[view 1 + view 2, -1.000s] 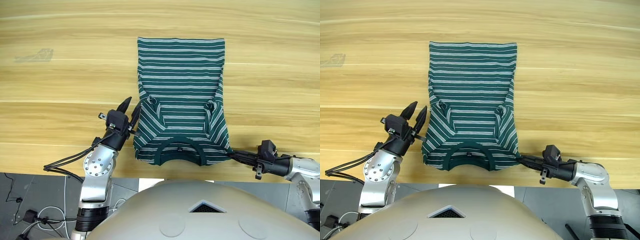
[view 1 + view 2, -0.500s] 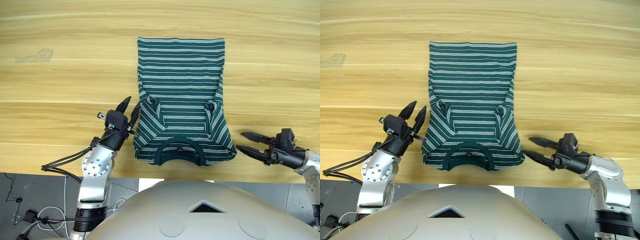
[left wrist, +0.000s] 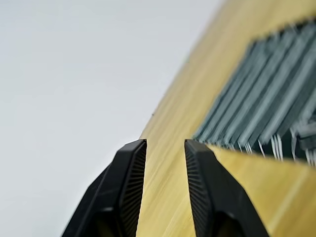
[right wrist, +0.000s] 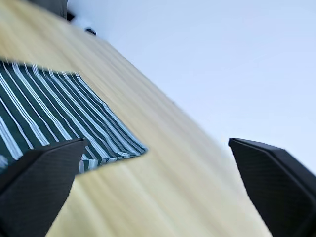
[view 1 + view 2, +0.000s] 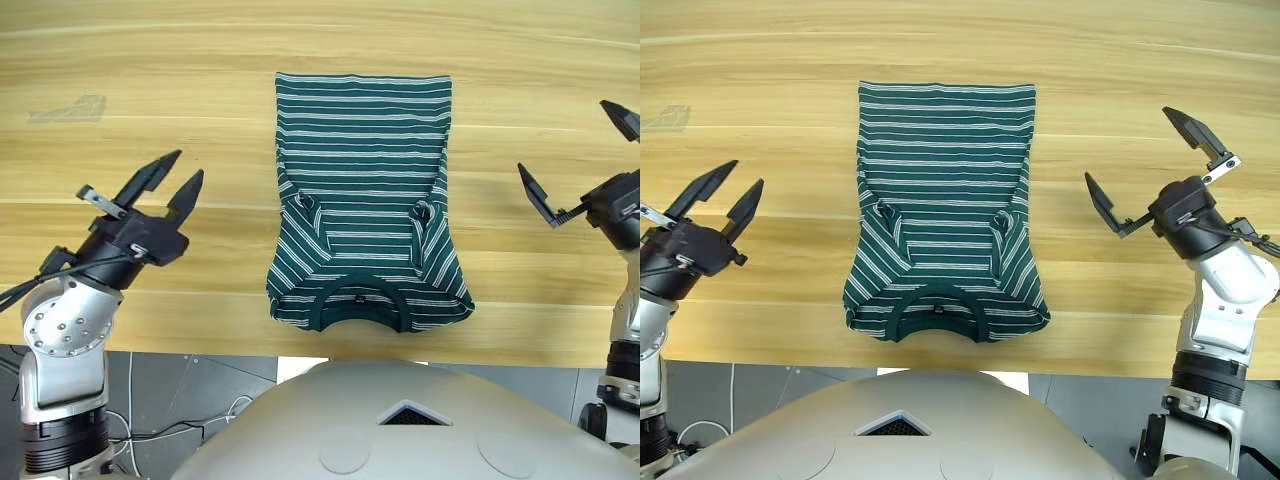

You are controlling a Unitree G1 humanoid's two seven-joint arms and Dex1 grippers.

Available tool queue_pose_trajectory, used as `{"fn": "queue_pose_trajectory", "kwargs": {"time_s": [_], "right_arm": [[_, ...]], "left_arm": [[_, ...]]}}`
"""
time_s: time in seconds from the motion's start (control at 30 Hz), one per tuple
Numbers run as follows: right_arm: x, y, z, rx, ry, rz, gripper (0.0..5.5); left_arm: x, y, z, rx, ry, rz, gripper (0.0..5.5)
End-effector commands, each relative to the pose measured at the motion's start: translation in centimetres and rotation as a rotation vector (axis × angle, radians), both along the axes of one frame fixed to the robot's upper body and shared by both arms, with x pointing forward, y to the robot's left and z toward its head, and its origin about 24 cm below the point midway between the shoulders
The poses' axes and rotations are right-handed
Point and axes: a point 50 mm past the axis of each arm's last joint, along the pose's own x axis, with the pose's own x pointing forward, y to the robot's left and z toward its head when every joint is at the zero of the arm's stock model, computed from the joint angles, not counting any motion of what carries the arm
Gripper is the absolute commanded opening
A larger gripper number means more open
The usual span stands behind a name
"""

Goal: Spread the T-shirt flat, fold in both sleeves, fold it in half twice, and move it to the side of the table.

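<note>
From the head views, a dark green T-shirt [image 5: 362,180] with thin white stripes lies flat near the middle of the wooden table [image 5: 150,80]. Its collar is toward the near edge and its hem toward the far side. Both sleeves are folded in over the chest, so the shape is narrow and widens a little at the shoulders. The left gripper [image 5: 178,172] hangs over bare wood well to the shirt's left, its fingers parted and holding nothing. The right gripper [image 5: 1130,148] is well to the shirt's right, spread wide and empty.

In the left wrist view, two black ribbed fingers [image 3: 131,168] stand a small gap apart, with a blurred striped corner of the shirt beyond them.

In the right wrist view, the fingers [image 4: 44,173] stand far apart, and a corner of the shirt lies flat on the wood beyond them.
</note>
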Motion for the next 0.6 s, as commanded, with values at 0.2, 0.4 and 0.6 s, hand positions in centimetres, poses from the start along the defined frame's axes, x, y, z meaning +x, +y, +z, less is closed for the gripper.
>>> {"fn": "queue_pose_trajectory", "kwargs": {"time_s": [0.2, 0.4, 0.6], "right_arm": [[-3.7, 0.3, -1.5, -0.689, -0.231, 0.651, 5.38], [-5.4, -0.5, -3.0, -0.724, -0.091, 0.745, 5.38], [-5.7, -1.5, -3.8, -0.740, -0.033, 0.771, 5.38]], "left_arm": [[-5.2, -0.3, -5.3, 0.472, 0.161, -0.592, 1.44], [-6.6, -0.6, -7.5, 0.435, 0.196, -0.702, 1.44], [-6.3, -1.7, -8.8, 0.405, 0.186, -0.755, 1.44]]}}
